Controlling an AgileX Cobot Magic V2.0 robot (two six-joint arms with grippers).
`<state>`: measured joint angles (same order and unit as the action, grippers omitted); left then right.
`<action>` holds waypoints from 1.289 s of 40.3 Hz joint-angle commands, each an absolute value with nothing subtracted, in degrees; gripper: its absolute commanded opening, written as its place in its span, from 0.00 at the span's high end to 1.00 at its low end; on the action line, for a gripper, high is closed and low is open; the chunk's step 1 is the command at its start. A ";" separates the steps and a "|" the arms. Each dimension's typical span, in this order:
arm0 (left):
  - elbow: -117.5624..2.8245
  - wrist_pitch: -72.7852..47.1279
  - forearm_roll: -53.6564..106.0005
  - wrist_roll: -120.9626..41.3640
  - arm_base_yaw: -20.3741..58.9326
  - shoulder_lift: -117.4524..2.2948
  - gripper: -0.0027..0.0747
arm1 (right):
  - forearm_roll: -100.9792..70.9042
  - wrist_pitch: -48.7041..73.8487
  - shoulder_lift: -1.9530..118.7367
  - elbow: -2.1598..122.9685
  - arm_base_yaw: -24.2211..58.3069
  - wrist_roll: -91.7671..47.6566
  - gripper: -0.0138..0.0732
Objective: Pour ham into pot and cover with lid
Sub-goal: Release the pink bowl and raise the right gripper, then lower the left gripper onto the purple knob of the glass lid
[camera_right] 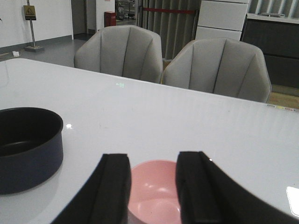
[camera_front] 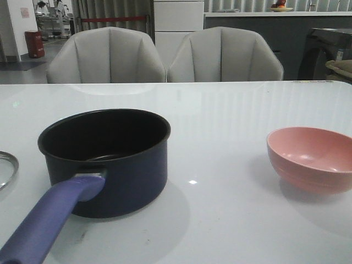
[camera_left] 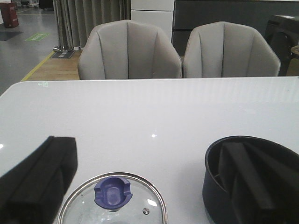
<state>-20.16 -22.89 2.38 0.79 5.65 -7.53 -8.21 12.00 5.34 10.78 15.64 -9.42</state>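
A: Front view first: the pot stands upright on the white bench, its purple-blue handle running toward the camera. Neither tool appears there.

B: And the lid?

A: Only a sliver of the lid at the edge, apart from the pot. From the left wrist, the lid lies flat on the bench with its knob up, straight ahead of the left tool, between its two fingers. One finger is to one side of it; the other overlaps the pot on the far side.

B: Clenched?

A: No, the left tool is spread wide and holds nothing.

B: Right side?

A: The right tool is also released, empty, with the pink bowl just beyond it, seen between the fingers. The pot sits well off to one side of it.

B: Ham?

A: I cannot make out any ham; the bowl's visible inside looks plain pink, and the pot's floor is too dark to tell.

B: Behind?

A: Two grey chairs beyond the bench.
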 commanded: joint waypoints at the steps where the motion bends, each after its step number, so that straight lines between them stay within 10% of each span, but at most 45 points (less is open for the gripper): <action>1: -21.85 -18.31 2.82 1.09 6.10 -8.13 0.14 | -7.70 8.42 5.81 11.19 15.78 -10.10 0.42; 11: -21.85 -19.02 2.82 1.09 6.10 -8.13 0.14 | -7.70 8.48 5.81 10.87 15.78 -10.10 0.70; 33: -22.90 -24.25 2.61 1.09 6.10 -11.46 0.14 | -7.70 9.46 5.81 10.87 15.78 -10.10 0.68; 52: -36.11 -34.74 2.83 2.75 5.80 -36.87 0.10 | -7.70 9.46 5.81 10.87 15.78 -10.10 0.68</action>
